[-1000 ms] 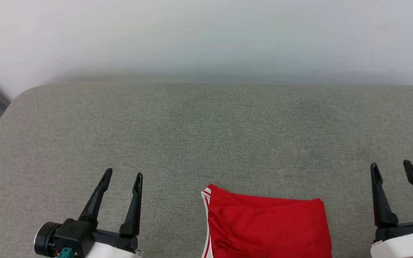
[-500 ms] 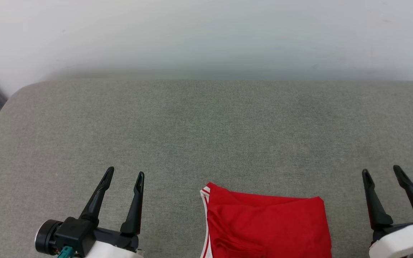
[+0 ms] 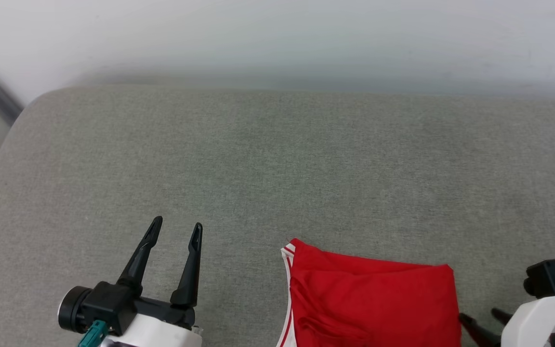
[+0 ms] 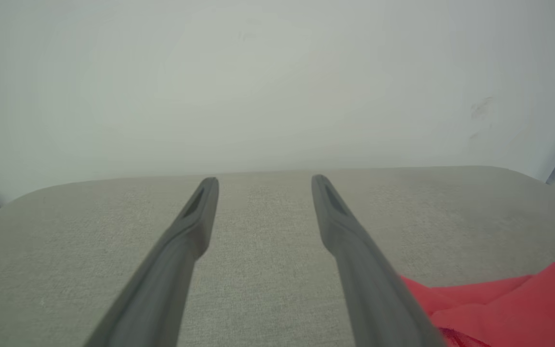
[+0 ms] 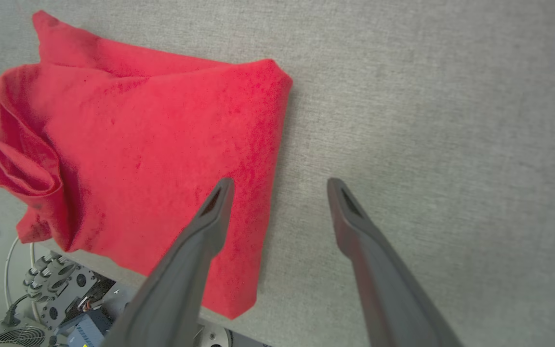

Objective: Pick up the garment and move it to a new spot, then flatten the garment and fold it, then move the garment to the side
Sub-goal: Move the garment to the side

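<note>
**Head view.** The left gripper [image 3: 177, 222] is poised over a grey upholstered cushion [image 3: 277, 159]. Its two dark fingers are spread wide, and bare fabric shows in the gap between them. The garment [image 3: 374, 299], a red folded packet of roughly rectangular outline, lies flat on the cushion to this gripper's right. It is clear of both fingers and sits slightly behind the level of their tips, toward the robot. A red-and-white striped trim [image 3: 285, 270] runs along the garment edge that faces the left gripper. The right gripper [image 3: 477, 315] is turned so that its fingers point toward the garment, with the tips just beside the garment's near right edge. A pale wall [image 3: 277, 38] rises beyond the cushion, ahead of both grippers.

**Left wrist view.** The left gripper [image 4: 265, 179] has its fingers parallel and far apart, pointing at the cushion's far rim and the wall. A corner of the garment [image 4: 499, 303] appears beside and behind the right-hand finger.

**Right wrist view.** The right gripper [image 5: 280, 182] looks down on the cushion with its jaws wide apart. One finger overlaps the garment [image 5: 152, 144] and the other overlaps bare upholstery, so the garment's folded side edge falls between the fingertips. Whether either finger touches the cloth cannot be told. Loose folds bunch at the garment's side farthest from this gripper. Below the cushion's near edge, part of the robot's base [image 5: 51, 299] is visible, with wheels and cables.
</note>
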Controlling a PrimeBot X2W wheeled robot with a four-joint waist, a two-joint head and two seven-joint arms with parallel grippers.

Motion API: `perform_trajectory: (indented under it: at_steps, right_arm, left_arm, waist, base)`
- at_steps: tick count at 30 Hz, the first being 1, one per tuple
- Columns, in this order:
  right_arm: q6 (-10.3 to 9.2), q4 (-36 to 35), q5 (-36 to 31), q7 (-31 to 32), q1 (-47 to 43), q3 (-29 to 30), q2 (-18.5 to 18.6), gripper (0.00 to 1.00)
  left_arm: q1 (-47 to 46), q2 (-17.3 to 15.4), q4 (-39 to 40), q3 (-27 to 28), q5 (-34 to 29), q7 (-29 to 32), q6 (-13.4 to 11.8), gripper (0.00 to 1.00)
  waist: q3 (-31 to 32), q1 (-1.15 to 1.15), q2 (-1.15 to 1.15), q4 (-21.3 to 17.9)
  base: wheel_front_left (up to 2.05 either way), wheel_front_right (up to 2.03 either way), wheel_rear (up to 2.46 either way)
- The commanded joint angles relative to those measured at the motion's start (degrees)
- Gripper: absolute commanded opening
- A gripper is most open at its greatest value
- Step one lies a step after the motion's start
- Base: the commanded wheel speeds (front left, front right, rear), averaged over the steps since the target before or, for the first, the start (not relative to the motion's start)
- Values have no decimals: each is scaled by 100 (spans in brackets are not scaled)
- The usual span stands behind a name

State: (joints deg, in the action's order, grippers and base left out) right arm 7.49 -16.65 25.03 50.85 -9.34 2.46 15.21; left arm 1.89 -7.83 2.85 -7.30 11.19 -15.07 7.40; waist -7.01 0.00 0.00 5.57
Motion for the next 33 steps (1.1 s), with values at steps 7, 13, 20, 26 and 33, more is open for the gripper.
perform_trajectory:
  at_steps: [7, 13, 20, 26, 33]
  right_arm:
    - [0, 340, -50, 629, 272, -31, -384, 100]
    - [0, 926, -134, 526, 404, -307, -538, 100]
    - [0, 1677, -279, 161, 457, -695, -520, 0]
    - [-1, 1692, -354, -368, 756, -966, -175, 0]
    - [-2, 1146, -736, -370, 1340, -1664, 834, 0]
  left_arm:
    - [-229, -23, 13, -80, 47, -12, 8, 100]
    - [-290, -62, -48, -107, 68, -12, 8, 100]
    - [-292, -56, -128, -176, 7, -12, 8, 100]
    - [-230, -71, -121, -176, 13, -12, 8, 100]
    - [-162, -75, 13, -459, 67, -12, 8, 100]
  waist:
    - [-250, 0, 0, 379]
    - [-327, 0, 0, 501]
    - [-290, 0, 0, 535]
    - [-135, 0, 0, 366]
    - [-59, 0, 0, -158]
  base:
    - [0, 0, 0]
    - [0, 0, 0]
    - [0, 0, 0]
    - [0, 0, 0]
    - [0, 0, 0]
